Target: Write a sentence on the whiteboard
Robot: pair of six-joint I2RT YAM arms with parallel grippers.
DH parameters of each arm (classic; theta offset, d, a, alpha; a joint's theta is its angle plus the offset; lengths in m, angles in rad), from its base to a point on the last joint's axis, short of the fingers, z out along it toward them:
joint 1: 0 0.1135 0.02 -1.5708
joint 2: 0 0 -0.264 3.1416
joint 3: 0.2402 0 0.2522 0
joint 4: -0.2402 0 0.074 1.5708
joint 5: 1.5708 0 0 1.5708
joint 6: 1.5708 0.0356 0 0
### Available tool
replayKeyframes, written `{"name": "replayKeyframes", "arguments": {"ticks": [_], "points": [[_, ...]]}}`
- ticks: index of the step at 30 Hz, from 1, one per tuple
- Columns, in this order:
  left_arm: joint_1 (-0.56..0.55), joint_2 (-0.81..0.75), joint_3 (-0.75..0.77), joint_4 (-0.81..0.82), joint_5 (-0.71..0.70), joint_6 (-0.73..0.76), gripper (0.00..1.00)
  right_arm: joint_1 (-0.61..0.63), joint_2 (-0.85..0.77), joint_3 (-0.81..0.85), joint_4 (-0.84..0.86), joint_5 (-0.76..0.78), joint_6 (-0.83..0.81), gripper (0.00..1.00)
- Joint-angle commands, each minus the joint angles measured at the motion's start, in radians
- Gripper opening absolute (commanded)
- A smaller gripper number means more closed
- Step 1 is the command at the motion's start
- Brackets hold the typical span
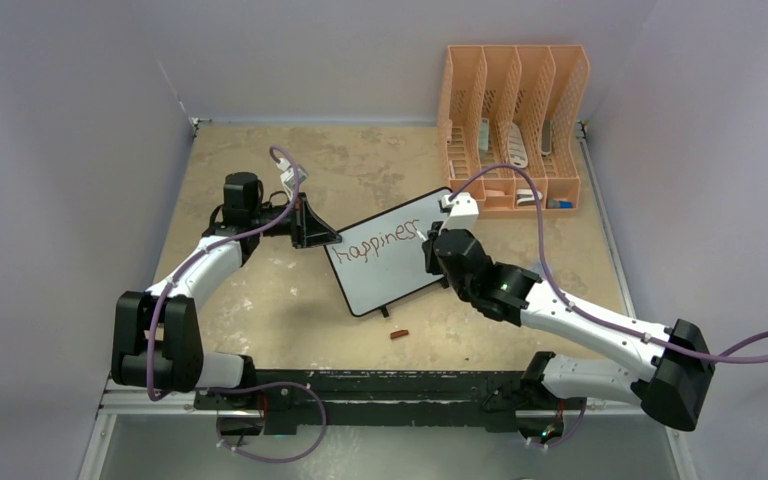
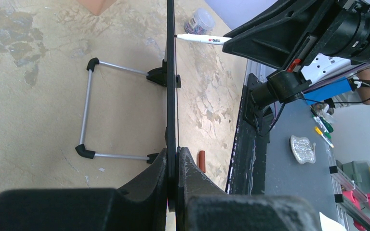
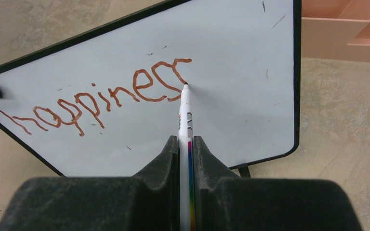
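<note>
Right wrist: right gripper (image 3: 186, 141) clamped on the marker (image 3: 185, 108), tip ending "happiness" on the whiteboard (image 3: 241, 110). Meanwhile the left gripper (image 2: 173, 155) pinches its edge shut. Next, probably: lift off and start another word.

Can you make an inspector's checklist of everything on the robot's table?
Surface: beige mottled table, with worn patches.
Job's things: whiteboard propped on its stand, with "happiness" writing in red-brown; marker tip touching the board at the last letter.
Clutter: one small reddish piece lying on the table in front of the board.
Grippers: left gripper shut on the whiteboard's edge; right gripper shut on the marker.
Cables: purple cables loop along both arms.
Surroundings: orange file rack at the back right; plain walls around.
</note>
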Motion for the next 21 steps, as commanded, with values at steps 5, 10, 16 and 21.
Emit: {"name": "replayKeyframes", "arguments": {"ticks": [5,10,16,21], "points": [[-0.021,0.015,0.007,-0.032,-0.020,0.051,0.00,-0.007,-0.024,-0.003,-0.061,0.075,0.054,0.00],[-0.021,0.015,0.007,-0.033,-0.020,0.051,0.00,-0.009,-0.024,-0.008,-0.060,0.058,0.053,0.00],[-0.021,0.015,0.007,-0.064,-0.021,0.051,0.00,-0.009,-0.023,-0.011,-0.050,0.009,0.044,0.00],[-0.021,0.015,0.007,-0.066,-0.021,0.051,0.00,-0.009,-0.025,-0.010,-0.053,-0.016,0.043,0.00]]}}
